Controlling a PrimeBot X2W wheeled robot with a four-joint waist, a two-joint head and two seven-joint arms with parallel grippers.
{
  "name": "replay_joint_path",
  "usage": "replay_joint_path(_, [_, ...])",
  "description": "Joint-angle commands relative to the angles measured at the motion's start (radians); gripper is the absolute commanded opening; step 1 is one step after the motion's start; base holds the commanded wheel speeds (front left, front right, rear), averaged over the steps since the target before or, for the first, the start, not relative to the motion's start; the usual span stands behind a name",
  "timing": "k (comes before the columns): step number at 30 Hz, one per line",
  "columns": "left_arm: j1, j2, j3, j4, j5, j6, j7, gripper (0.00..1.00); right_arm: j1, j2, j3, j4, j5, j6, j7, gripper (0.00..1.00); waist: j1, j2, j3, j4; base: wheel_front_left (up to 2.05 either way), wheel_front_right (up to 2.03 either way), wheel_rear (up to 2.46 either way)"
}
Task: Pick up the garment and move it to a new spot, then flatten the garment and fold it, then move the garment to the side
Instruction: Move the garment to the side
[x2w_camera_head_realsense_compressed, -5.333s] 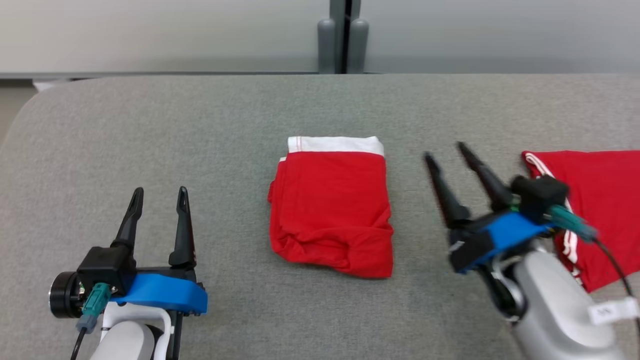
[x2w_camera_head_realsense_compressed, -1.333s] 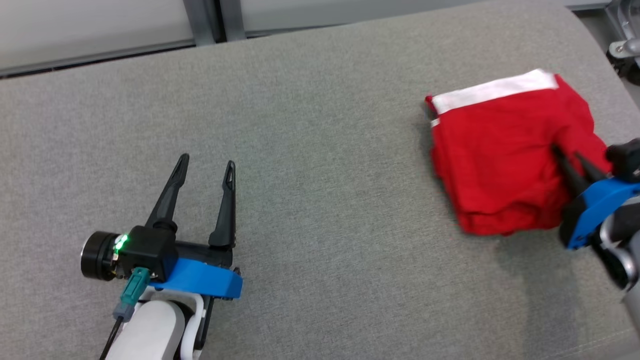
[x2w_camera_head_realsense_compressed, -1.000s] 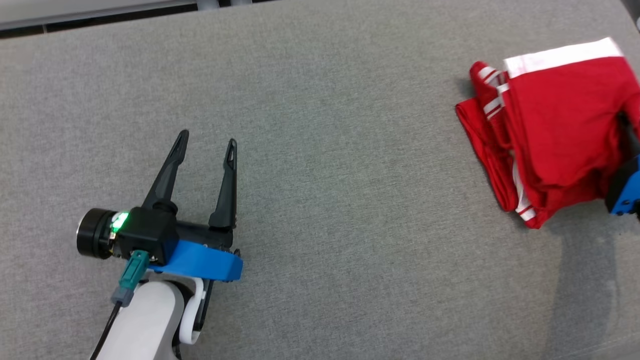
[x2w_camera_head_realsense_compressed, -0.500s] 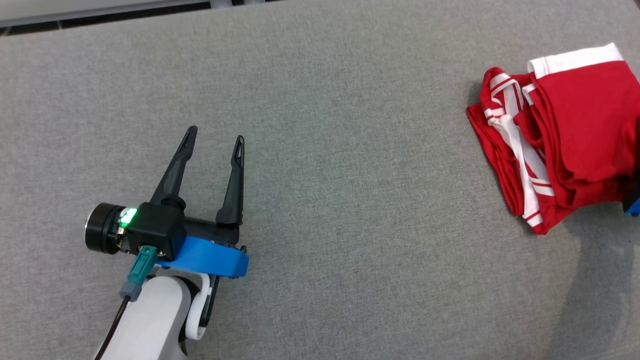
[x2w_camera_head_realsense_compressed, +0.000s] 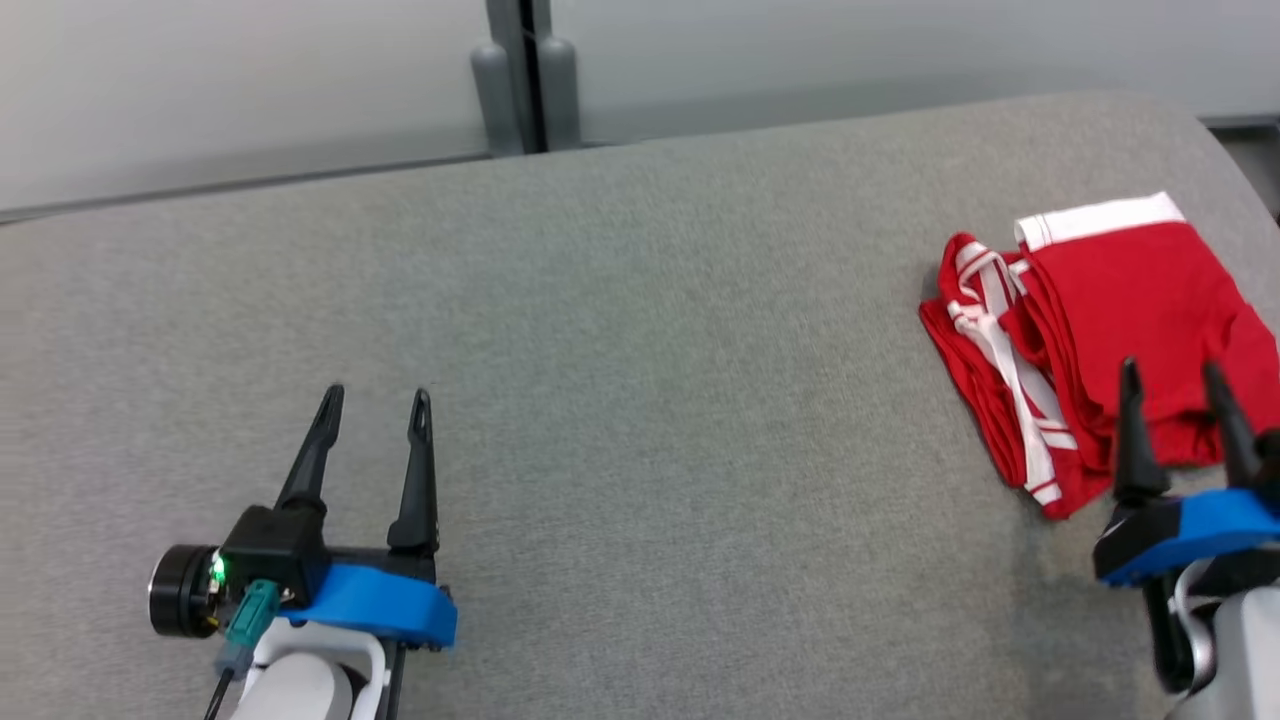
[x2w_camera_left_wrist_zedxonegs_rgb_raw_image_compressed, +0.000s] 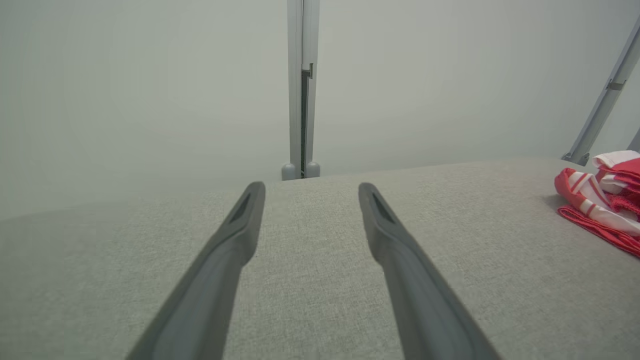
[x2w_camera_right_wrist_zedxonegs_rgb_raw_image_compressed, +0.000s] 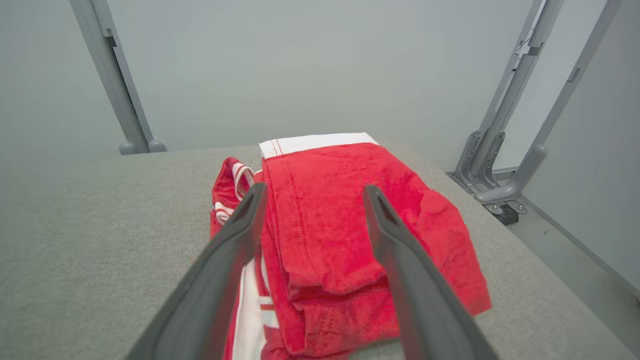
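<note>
the folded red garment (x2w_camera_head_realsense_compressed: 1140, 300) lies on a striped red garment (x2w_camera_head_realsense_compressed: 990, 330) at the right end of the grey surface (x2w_camera_head_realsense_compressed: 640, 330); right gripper (x2w_camera_head_realsense_compressed: 1172, 368) and left gripper (x2w_camera_head_realsense_compressed: 377, 395) hover, jaws spread, empty.

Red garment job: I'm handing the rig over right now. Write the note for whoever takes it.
Grippers: the left gripper is open and empty over the bare table on the left. The right gripper is open and empty, its fingers pointing at the near edge of the folded garment.
Things: the folded garment lies at the table's right end, white waistband away from the robot, partly on top of a striped red garment.
Done: it looks folded and set to the side.
Left: probably only drawing the right arm back. The near edge looks a bit rumpled, so check the fold.
</note>
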Motion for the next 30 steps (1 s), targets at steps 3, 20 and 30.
replay_joint_path(3, [0.043, 0.008, 0.014, 0.004, -0.016, 0.017, 0.000, 1.00, 0.102, 0.042, 0.026, -0.130, -0.008, 0.000, 0.045, 1.00, 0.0002, 0.0001, -0.047, 0.028, 0.00, 0.00, 0.00])
replay_joint_path(20, [0.220, 0.069, 0.046, -0.012, -0.063, 0.056, 0.033, 1.00, 0.392, 0.094, 0.129, -0.466, 0.015, 0.000, 0.222, 1.00, 0.0002, 0.0001, -0.212, 0.143, 0.00, 0.00, 0.00])
replay_joint_path(30, [0.277, 0.090, 0.045, -0.030, -0.081, 0.066, 0.055, 1.00, 0.484, 0.095, 0.117, -0.548, 0.033, 0.000, 0.265, 1.00, 0.0002, 0.0001, -0.249, 0.130, 0.00, 0.00, 0.00])
